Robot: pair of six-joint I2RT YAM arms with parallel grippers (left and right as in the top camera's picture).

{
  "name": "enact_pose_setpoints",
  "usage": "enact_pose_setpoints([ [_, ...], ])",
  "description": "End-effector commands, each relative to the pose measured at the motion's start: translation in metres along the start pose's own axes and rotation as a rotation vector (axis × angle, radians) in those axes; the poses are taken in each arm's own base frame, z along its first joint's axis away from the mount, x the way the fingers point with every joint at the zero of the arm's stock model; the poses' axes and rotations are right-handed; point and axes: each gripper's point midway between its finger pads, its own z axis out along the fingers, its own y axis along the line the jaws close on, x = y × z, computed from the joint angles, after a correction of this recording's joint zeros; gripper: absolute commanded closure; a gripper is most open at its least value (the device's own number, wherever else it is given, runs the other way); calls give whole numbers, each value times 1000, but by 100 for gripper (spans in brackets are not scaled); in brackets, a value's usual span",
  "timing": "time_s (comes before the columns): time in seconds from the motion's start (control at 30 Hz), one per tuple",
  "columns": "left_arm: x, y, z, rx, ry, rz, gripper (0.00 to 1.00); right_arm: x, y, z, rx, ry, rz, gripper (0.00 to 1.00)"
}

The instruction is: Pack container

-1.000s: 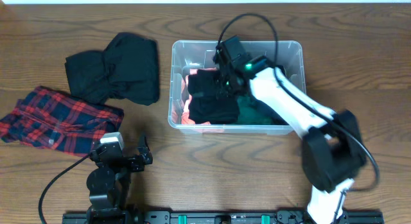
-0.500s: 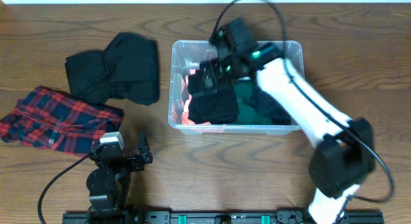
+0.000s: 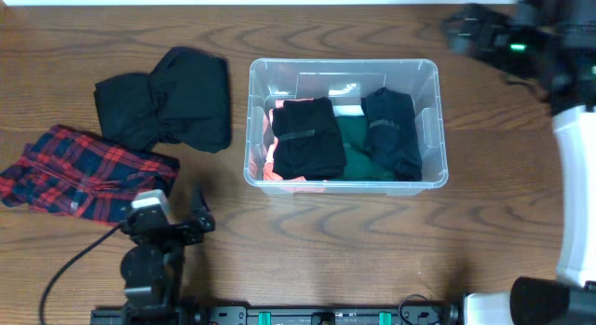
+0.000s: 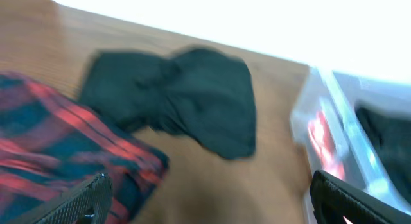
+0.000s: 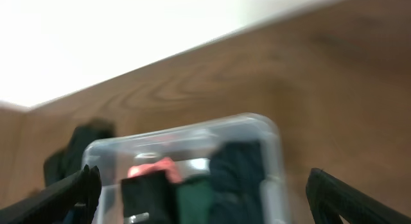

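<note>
The clear container (image 3: pixel 345 64) sits mid-counter and holds a black folded garment (image 3: pixel 307 137), green cloth (image 3: pixel 356 150) and a navy garment (image 3: pixel 391 131). A loose black garment (image 3: pixel 168 103) and plaid cloth (image 3: pixel 84 171) lie near the left edge. The right end effector (image 3: pixel 466 32) is blurred at the far right corner.

Black garment (image 3: pixel 168 100) crumpled on wooden table (image 3: pixel 372 241); red plaid garment (image 3: pixel 79 171) just beside it.

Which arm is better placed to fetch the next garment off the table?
Left. The left arm sits beside the plaid garment and black garment; the right arm is beyond the container's far right corner.
</note>
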Motion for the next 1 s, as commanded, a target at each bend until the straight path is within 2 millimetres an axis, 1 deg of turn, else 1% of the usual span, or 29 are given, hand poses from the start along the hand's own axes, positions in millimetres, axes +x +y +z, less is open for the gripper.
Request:
enact_pose_setpoints([
  [0.0,-59,24,-20,-187,-113,-85,2,-4,-36,-12,-9,26,154,1],
  [0.03,-68,33,-24,-256,-105,-103,2,-4,-49,-15,15,26,182,1],
  [0.07,-75,37,-25,-295,-91,-99,2,-5,-58,-17,33,26,201,1],
  [0.13,-91,46,-24,-380,-55,-85,2,-5,-68,-21,52,27,227,1],
  [0.2,-106,50,-17,-447,-3,-64,2,-5,-72,-22,59,24,237,1],
  [0.27,-118,47,-5,-463,53,-49,2,-6,-74,-23,61,23,240,1],
  [0.3,-121,42,4,-451,92,-41,2,-5,-74,-23,61,23,239,1],
  [0.33,-121,37,11,-428,134,-36,2,-5,-74,-23,61,23,239,1],
  [0.4,-113,30,24,-402,223,-25,2,-5,-74,-23,61,25,240,1],
  [0.5,-92,23,44,-364,318,-51,2,-5,-74,-23,61,25,240,1],
  [0.57,-82,26,53,-391,351,-79,2,-5,-74,-23,61,25,240,1],
  [0.67,-73,39,62,-474,350,-264,2,-5,-74,-23,61,24,240,1],
  [0.73,-70,44,68,-491,357,-347,2,-5,-74,-23,61,24,240,1],
  [0.83,-77,38,81,-415,397,-379,2,-5,-74,-23,61,24,240,1],
  [0.9,-91,42,86,-403,393,-378,2,-5,-74,-23,61,24,240,1],
  [0.97,-111,53,87,-425,371,-377,2,-5,-74,-23,61,24,240,1],
])
